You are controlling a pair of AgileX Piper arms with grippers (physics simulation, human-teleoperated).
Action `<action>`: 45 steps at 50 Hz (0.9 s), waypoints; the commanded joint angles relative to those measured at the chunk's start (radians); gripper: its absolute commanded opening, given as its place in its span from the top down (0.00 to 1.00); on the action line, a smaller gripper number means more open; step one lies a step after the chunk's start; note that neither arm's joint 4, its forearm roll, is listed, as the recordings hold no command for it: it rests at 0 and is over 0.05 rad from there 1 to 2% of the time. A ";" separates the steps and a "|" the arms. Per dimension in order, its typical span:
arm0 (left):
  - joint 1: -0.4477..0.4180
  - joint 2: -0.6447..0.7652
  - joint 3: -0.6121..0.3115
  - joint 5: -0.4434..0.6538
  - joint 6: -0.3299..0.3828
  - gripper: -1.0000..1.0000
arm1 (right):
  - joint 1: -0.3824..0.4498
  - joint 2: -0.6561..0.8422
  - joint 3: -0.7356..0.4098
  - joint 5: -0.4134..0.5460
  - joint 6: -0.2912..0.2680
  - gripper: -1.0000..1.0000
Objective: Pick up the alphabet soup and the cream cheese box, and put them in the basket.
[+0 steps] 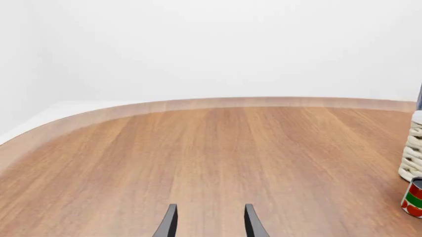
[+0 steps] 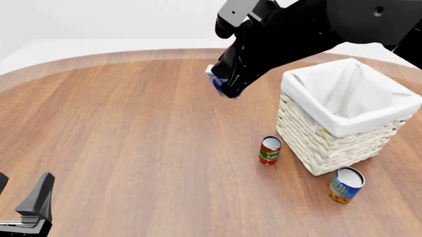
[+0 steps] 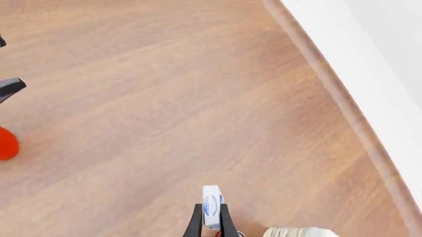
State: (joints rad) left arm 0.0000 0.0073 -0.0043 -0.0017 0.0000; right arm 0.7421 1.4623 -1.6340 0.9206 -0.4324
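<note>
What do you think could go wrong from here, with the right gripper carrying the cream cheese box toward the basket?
1. The right gripper pinches the thin cream cheese box near one edge only; it could slip or twist out before reaching the basket.
2. The red-and-green can stands close to the basket's wall; a low sweep might knock it.
3. The alphabet soup stands near the basket's front corner, awkward to grasp without bumping the wicker.

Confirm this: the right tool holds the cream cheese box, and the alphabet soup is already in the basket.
Wrong on the soup. The front view shows the alphabet soup standing on the table beside the basket, not in it. The right tool does hold the cream cheese box.
</note>
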 commanded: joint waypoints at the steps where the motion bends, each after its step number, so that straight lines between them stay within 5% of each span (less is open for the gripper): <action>1: 0.000 0.000 0.000 0.000 0.000 0.00 | -0.014 -0.031 -0.039 0.023 0.029 1.00; 9: 0.000 0.000 0.000 0.000 0.000 0.00 | -0.017 -0.049 -0.049 0.040 0.041 1.00; 14: 0.000 0.000 0.000 0.000 0.000 0.00 | 0.000 -0.064 -0.113 0.093 0.112 1.00; 45: 0.000 0.000 0.000 0.000 0.000 0.00 | -0.056 -0.111 -0.251 0.216 0.159 1.00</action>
State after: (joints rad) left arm 0.0000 0.0073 -0.0043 -0.0017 0.0000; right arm 0.7107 1.3649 -1.8272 1.0993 -0.3061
